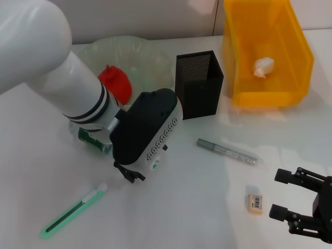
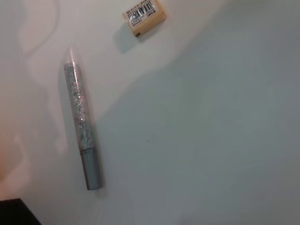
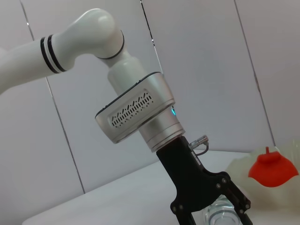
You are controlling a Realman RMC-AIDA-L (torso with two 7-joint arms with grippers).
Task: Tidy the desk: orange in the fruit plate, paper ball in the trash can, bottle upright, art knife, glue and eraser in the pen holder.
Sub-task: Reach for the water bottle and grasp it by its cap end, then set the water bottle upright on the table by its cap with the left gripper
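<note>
The clear bottle (image 1: 89, 138) with a green label lies on the table under my left arm. My left gripper (image 3: 213, 213) points down and is open, just to the right of the bottle (image 3: 220, 216); the wrist hides it in the head view. A red fruit (image 1: 115, 83) sits in the translucent fruit plate (image 1: 150, 54). The paper ball (image 1: 263, 66) lies in the yellow bin (image 1: 290, 96). The black mesh pen holder (image 1: 199, 85) stands mid-table. The glitter glue stick (image 1: 226, 151), the eraser (image 1: 255, 202) and the green art knife (image 1: 72, 211) lie on the table. My right gripper (image 1: 282, 194) is open at the front right, beside the eraser.
The left wrist view looks down on the glue stick (image 2: 83, 126) and the eraser (image 2: 144, 16). The white left forearm (image 1: 57, 78) spans the table's left side. A pale wall stands behind.
</note>
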